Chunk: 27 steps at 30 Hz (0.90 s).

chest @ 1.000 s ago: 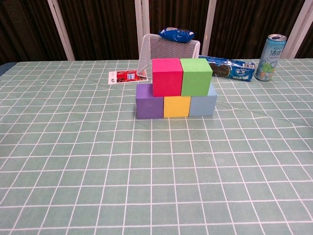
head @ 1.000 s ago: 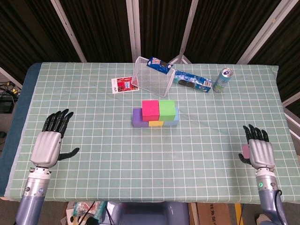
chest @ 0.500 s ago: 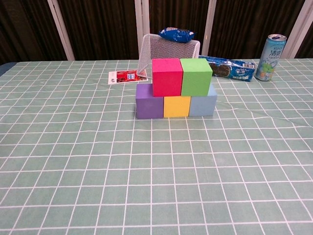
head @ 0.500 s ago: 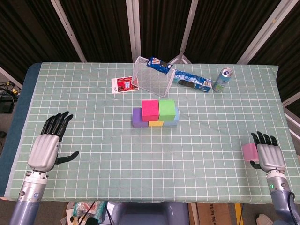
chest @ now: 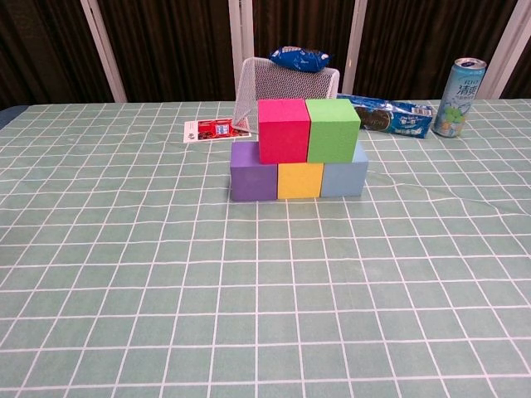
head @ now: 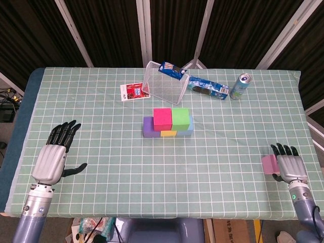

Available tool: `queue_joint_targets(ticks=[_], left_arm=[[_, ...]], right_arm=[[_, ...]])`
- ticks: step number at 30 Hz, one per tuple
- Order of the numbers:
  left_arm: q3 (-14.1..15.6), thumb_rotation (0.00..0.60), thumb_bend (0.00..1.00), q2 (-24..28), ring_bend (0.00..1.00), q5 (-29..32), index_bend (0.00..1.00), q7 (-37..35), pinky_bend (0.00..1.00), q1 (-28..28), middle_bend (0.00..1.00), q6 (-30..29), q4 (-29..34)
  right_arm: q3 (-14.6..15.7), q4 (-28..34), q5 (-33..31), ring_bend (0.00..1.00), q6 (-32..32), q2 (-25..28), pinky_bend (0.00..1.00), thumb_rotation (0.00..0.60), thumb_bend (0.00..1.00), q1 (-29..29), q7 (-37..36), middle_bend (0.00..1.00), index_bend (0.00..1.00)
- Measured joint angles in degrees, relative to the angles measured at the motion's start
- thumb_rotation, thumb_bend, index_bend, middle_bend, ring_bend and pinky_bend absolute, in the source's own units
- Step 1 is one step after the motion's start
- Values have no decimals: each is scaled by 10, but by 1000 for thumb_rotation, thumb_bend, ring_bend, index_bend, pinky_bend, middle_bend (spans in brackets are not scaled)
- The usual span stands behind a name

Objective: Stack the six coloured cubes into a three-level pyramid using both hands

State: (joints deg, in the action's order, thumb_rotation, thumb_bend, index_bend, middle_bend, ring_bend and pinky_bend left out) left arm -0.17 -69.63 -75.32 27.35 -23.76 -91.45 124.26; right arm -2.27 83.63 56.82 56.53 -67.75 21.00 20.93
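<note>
— Five cubes are seen stacked mid-desk (head: 101,147): purple cube (chest: 251,182), yellow cube (chest: 299,180) and blue cube (chest: 345,177) below, red cube (chest: 283,130) and green cube (chest: 333,129) on top.
— And the sixth?
— One pink cube (head: 269,164) is held by the right hand (head: 289,166) near the right edge. The left hand (head: 52,158) is spread wide, holding nothing, near the left edge. Wide open cloth is seen between them.

Silver-backed hands, black fingers (head: 64,132), bluish-grey forearms, perhaps a green wrist light.
</note>
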Motion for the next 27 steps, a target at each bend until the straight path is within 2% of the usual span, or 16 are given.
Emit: queue_joint_targets(ticks=[2,6,14,21,27], left_arm=[[-4,600,85,0,0,1,0,0,48,2,17,2,0],[-12,600,85,0,0,0,0,-1,48,8,17,9,-1],[-21,600,86,-2,0,1,0,3,48,17,18,22,-2],[-30,600,85,-2,0,0,0,2,48,23,19,29,-2],[-36,600,86,3,0,0,0,-1,48,27,19,37,0]], right_arm=[[2,-9,-3,13,-6,-2,0,600,282,1,0,114,0],[3,-26,-8,73,-13,-8,0,600,282,2,1,211,0],[3,-45,1,315,-11,-20,0,600,282,1,-4,433,12],[-2,-43,34,333,11,-23,0,600,281,-4,-29,454,30],[-11,1,48,334,30,-2,0,600,282,-3,-25,454,29]])
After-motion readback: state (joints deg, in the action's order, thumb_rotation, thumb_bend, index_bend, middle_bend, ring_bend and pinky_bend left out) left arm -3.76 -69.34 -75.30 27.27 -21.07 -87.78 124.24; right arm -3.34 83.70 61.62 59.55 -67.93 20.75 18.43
